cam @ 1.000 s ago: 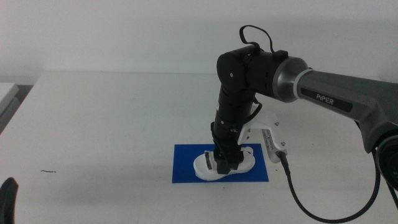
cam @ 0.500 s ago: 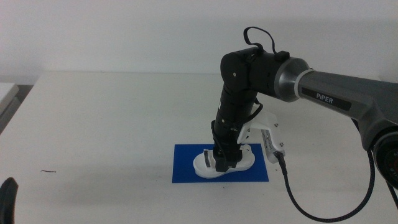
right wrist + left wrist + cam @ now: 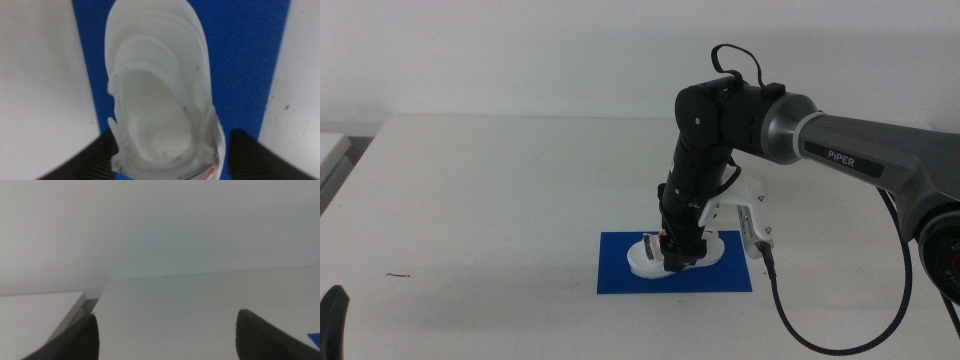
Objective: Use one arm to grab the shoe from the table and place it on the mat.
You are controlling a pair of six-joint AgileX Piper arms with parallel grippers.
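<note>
The white shoe (image 3: 645,262) lies on the blue mat (image 3: 620,272) on the white table (image 3: 500,190). The right arm (image 3: 840,155) reaches down from the right, and its gripper (image 3: 681,258) stands right over the shoe. In the right wrist view the shoe (image 3: 155,100) lies on the mat (image 3: 240,60), its opening facing the camera. My right gripper (image 3: 170,152) is open, its jaws spread wide, one at each side of the shoe's middle. My left gripper (image 3: 165,330) is open and empty; it waits at the bottom left corner of the middle view (image 3: 332,318).
A black cable (image 3: 790,315) trails from the right wrist over the table to the right of the mat. A small dark mark (image 3: 398,275) lies on the table at the left. A pale surface edge (image 3: 330,150) stands beside the table's far left.
The right arm's wrist has sunk slightly over the shoe. The shoe sits a little farther left on the mat than a second ago. The left arm has not moved.
</note>
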